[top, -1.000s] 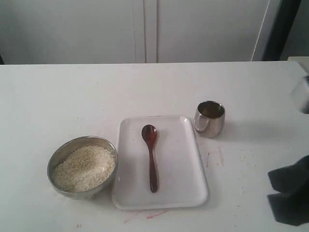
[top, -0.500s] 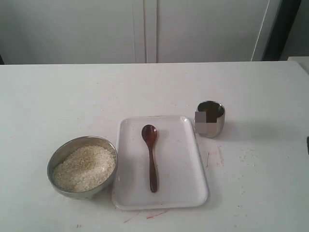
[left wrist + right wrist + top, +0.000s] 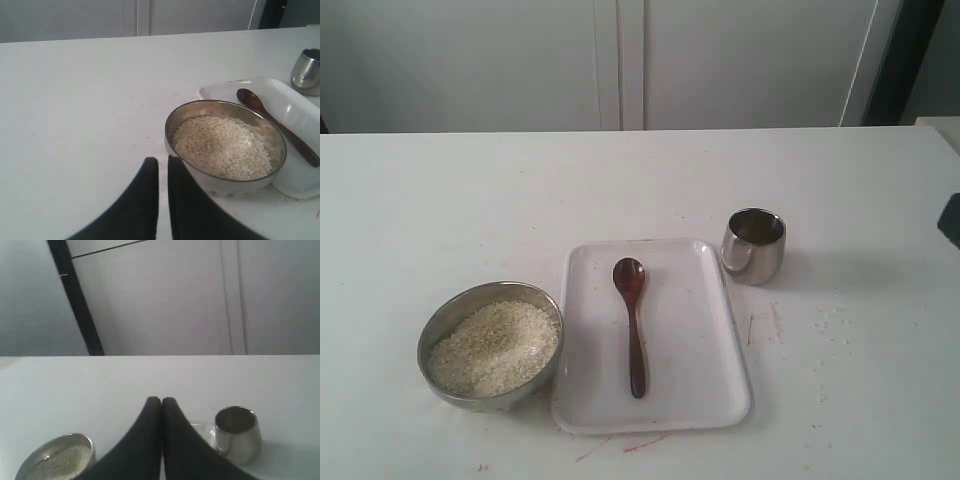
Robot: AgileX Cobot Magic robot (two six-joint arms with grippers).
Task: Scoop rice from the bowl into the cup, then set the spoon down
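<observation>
The steel bowl [image 3: 490, 345] full of off-white rice [image 3: 496, 346] stands at the front left of the table. The reddish-brown wooden spoon [image 3: 633, 325] lies on the white tray [image 3: 705, 395], head toward the back. The small steel cup [image 3: 754, 245] stands behind the tray's right corner. My left gripper [image 3: 162, 161] hovers just beside the bowl [image 3: 225, 145], fingers nearly together with nothing between them. My right gripper [image 3: 161, 400] is shut and empty, raised, with the cup [image 3: 237, 434] and bowl [image 3: 57, 456] ahead of it. Only a dark bit of the right arm [image 3: 951, 220] shows at the exterior view's right edge.
The white table [image 3: 470, 200] runs back to white cabinet doors [image 3: 620, 60]. Faint red marks [image 3: 620, 448] lie on the table in front of the tray and to its right.
The right arm's dark shape left the lower right of the exterior view; now only a sliver shows higher at the right edge. Bowl, spoon and cup have not moved.
</observation>
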